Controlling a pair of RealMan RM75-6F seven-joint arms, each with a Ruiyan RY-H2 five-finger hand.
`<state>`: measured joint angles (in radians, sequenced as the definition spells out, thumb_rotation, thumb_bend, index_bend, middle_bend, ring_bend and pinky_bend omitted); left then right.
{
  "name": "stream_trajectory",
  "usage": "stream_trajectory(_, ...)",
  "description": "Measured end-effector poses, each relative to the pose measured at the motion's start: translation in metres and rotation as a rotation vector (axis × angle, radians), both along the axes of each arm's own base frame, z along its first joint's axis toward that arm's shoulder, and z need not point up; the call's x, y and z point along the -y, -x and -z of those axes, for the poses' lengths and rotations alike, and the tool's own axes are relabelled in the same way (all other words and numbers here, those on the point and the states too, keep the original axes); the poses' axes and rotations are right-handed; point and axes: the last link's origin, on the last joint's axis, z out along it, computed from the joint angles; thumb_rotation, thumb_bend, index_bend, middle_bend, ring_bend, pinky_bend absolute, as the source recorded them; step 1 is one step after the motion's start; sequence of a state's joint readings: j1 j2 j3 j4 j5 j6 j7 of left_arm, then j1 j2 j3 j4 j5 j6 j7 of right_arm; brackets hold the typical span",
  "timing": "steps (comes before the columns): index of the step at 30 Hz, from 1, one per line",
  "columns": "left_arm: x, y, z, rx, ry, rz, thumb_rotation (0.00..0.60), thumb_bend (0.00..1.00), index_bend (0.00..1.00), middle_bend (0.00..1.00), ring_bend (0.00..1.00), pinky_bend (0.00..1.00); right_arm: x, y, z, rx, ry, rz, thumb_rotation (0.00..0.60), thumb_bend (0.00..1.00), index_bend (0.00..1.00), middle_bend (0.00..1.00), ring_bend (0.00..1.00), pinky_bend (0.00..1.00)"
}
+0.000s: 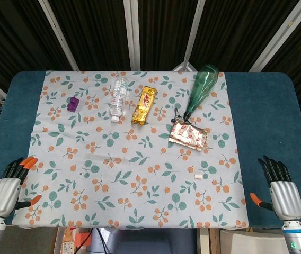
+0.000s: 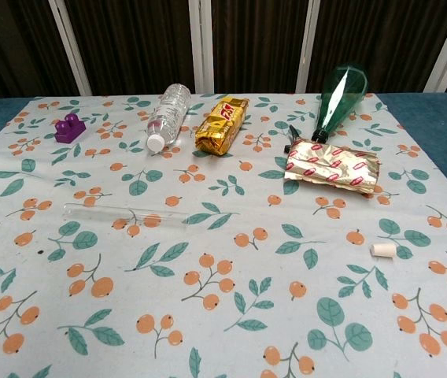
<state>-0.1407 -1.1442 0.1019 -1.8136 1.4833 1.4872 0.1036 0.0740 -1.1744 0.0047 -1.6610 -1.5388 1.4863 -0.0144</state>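
water bottle left of snack bag

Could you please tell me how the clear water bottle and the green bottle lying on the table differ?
The clear water bottle is colourless with a white cap; the green bottle is tinted green with a dark nozzle. The water bottle is a plain cylinder, while the green bottle tapers from a wide base to a narrow neck. The green bottle's nozzle meets the silver packet; the water bottle lies apart. Both lie on their sides, necks toward the robot.

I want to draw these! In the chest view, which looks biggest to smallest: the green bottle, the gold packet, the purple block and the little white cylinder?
1. Green bottle, though it lies far back, so its lead is unsure.
2. Gold packet, looking close to the bottle in size.
3. Purple block.
4. White cylinder, smallest even though it is nearest the camera.
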Motion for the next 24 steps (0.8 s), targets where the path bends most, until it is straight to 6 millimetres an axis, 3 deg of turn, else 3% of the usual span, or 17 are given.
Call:
stream_trajectory(10,-0.006,0.003,0.004,-0.018,-0.001,-0.013,0.6,0.22,0.1,0.07,0.0,0.0,0.001,-0.002,0.002,0.009,-0.003,-0.006,0.6,0.25,0.0,0.0,0.0,0.0)
stream_trajectory(15,-0.019,-0.003,0.011,-0.016,0.008,-0.007,0.6,0.22,0.15,0.13,0.0,0.0,0.001,-0.004,0.005,0.014,-0.012,-0.015,0.6,0.25,0.0,0.0,0.0,0.0)
stream_trajectory(24,-0.074,-0.03,0.047,-0.055,0.083,-0.018,0.6,0.29,0.29,0.19,0.0,0.0,0.002,-0.004,0.007,0.031,-0.029,-0.007,0.6,0.25,0.0,0.0,0.0,0.0)
